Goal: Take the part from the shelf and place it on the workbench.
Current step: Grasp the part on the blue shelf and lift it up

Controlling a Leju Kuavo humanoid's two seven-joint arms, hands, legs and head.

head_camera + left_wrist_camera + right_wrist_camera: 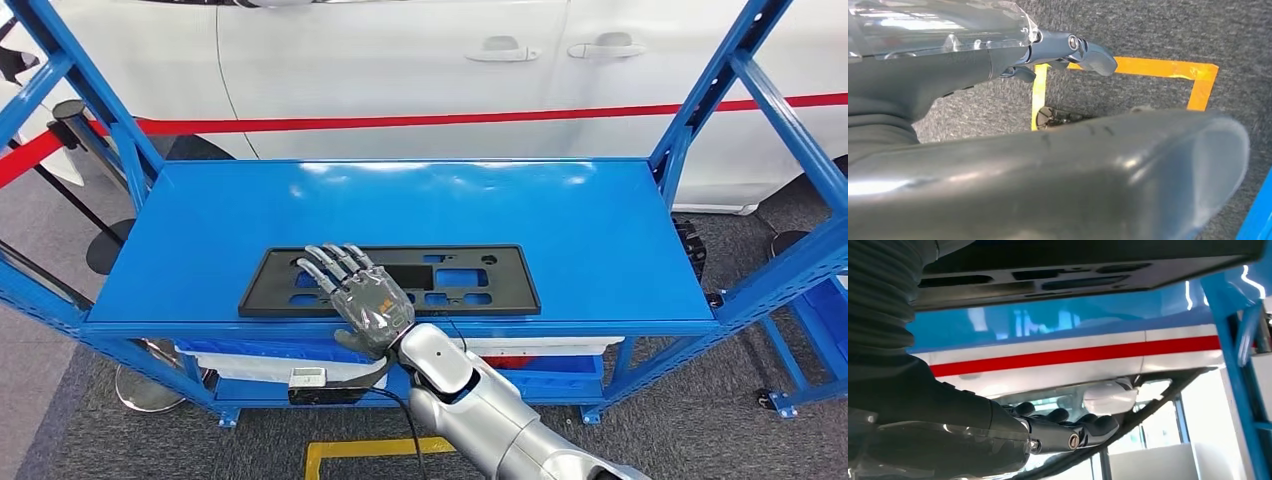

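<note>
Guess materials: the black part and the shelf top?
Part: looks like matte black moulded plastic; flat plate with rectangular cutouts, little glare. Shelf top: probably painted sheet metal; glossy blue with bright light reflections and a folded front edge. Right hand rests over the part's left end.

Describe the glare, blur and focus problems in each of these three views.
Head view: sharp overall, with white glare patches along the far edge of the blue shelf; the black part and right hand are clear. Left wrist view: the left hand looms close and soft, its thumb blurred; the orange floor tape is sharper. Right wrist view: turned upside down, bright windows wash out the background.
</note>
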